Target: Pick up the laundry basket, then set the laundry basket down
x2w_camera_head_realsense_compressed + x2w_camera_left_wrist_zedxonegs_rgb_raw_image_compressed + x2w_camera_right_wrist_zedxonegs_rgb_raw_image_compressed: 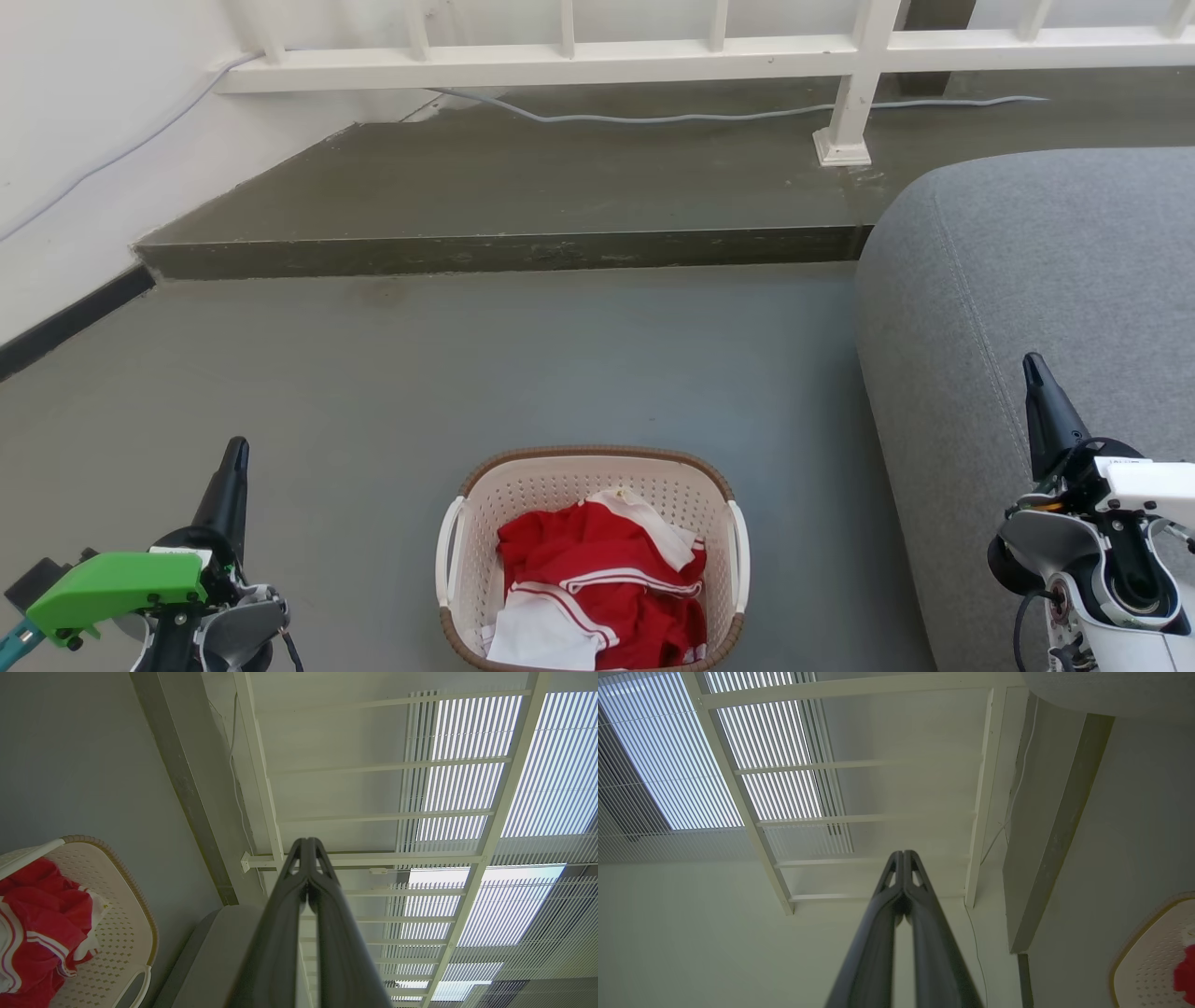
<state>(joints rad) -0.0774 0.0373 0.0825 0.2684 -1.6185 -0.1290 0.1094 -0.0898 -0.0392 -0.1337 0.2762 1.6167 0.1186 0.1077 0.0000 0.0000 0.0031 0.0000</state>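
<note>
Both left claw (236, 453) and right claw (1033, 366) closed, empty.

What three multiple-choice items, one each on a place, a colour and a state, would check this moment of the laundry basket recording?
1. Where does the laundry basket stand?
A) on the grey floor
B) on the sofa
C) on the raised step

2. What colour is most of the clothing in it?
A) blue
B) red, with some white
C) black

3. How are the left gripper fingers?
A) spread wide
B) clamped on a handle
C) shut on nothing

Answers:
1 A: the head view shows the basket resting on the floor, short of the step.
2 B: red fabric with white parts fills the basket.
3 C: the left wrist view shows the fingers pressed together in the air, away from the basket.
</note>
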